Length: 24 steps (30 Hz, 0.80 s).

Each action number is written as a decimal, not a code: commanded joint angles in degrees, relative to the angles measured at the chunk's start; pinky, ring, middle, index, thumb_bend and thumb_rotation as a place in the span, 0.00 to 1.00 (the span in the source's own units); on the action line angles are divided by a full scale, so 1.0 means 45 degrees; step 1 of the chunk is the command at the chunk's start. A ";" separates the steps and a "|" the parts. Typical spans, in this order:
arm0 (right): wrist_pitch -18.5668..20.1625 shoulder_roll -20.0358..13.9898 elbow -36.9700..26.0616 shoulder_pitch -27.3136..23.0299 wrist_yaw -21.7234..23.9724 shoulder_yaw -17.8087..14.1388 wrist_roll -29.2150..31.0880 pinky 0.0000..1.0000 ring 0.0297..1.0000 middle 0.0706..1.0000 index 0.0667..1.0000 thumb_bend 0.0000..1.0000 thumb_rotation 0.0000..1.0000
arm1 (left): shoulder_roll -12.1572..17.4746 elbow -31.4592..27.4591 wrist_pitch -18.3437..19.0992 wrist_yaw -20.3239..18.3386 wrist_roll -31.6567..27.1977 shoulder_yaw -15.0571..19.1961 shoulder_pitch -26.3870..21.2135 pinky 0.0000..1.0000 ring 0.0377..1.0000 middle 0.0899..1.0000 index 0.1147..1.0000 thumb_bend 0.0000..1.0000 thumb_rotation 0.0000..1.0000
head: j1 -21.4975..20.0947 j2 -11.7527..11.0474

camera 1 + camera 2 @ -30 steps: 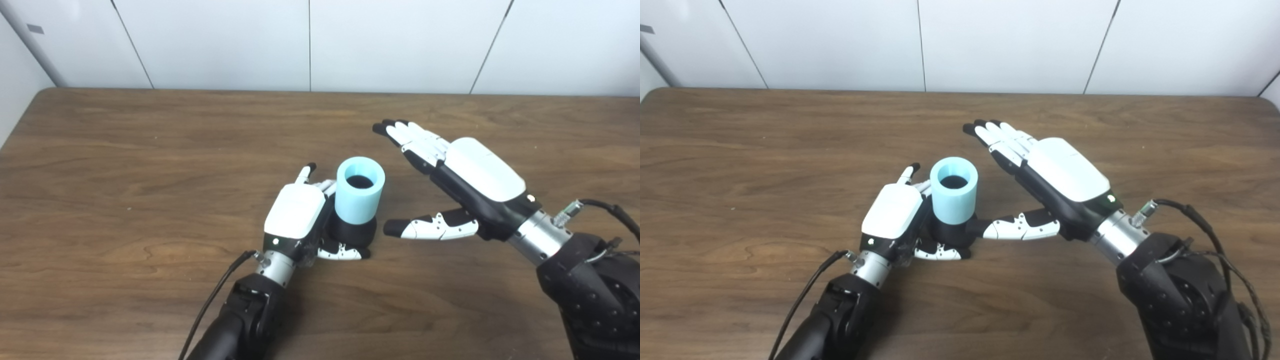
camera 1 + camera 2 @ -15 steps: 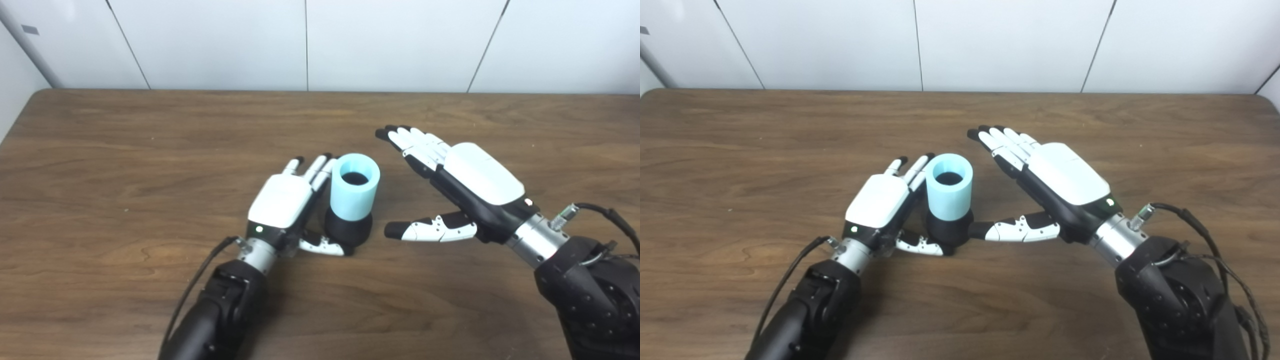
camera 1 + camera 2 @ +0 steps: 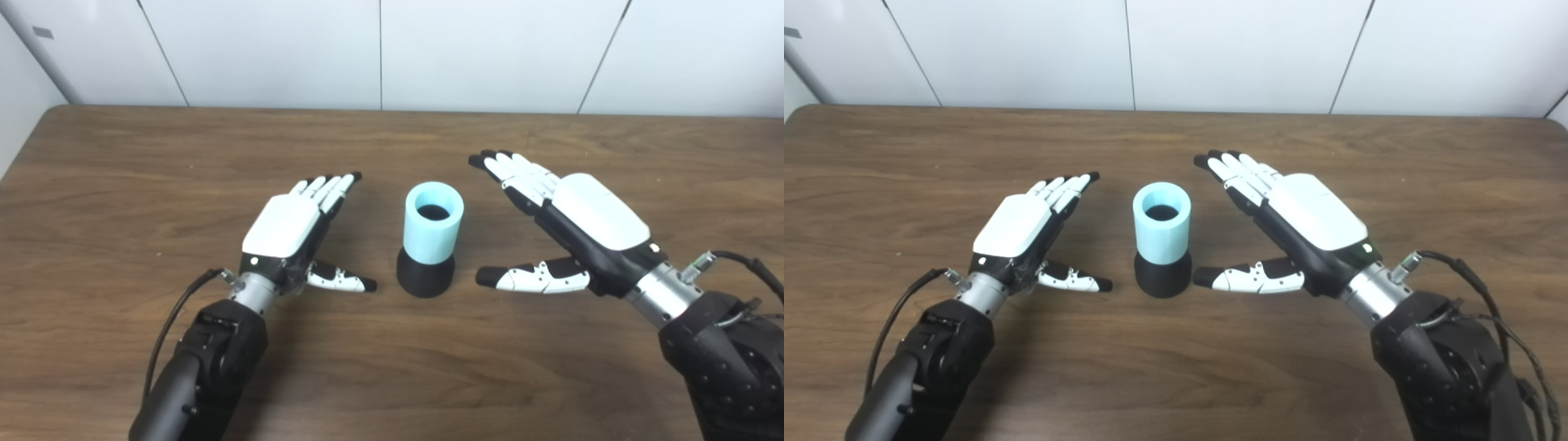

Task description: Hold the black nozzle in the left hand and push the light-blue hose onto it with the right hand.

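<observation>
Wood-grain table (image 3: 122, 184) bears matte cylindrical light-blue hose (image 3: 432, 226) on black nozzle (image 3: 425, 278).

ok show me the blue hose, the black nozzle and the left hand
blue hose (image 3: 432, 236): left eye view, side wall.
black nozzle (image 3: 425, 278): left eye view, base front.
left hand (image 3: 1013, 225): right eye view, white back.

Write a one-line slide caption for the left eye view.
Light-blue hose seated upright on black nozzle, open left robot hand and right robot hand flanking it.
</observation>
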 commanded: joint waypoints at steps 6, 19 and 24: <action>-0.0211 -0.0151 0.0067 -0.0029 -0.0599 -0.0361 0.0529 0.96 1.00 1.00 0.98 0.52 0.83 | 0.0293 -0.1261 0.0125 -0.0017 -0.0554 0.1057 -0.0129 0.88 0.87 0.88 0.94 1.00 0.33 | 0.0016 0.0001; 0.1412 0.1575 0.1876 0.1238 -0.2358 -0.1410 0.2577 0.87 0.95 0.98 0.96 0.52 0.86 | -0.0677 -0.2420 0.1744 -0.0076 -0.6616 0.5124 0.1621 0.87 0.93 0.93 0.92 0.70 0.75 | -0.0368 -0.0010; 0.1410 0.2571 0.2586 0.2073 -0.3787 -0.1911 0.3211 0.79 0.90 0.95 0.96 0.52 0.94 | -0.1028 -0.2225 0.1446 0.0376 -0.7682 0.5619 0.2629 0.88 0.91 0.90 0.91 0.58 0.85 | -0.0590 0.0050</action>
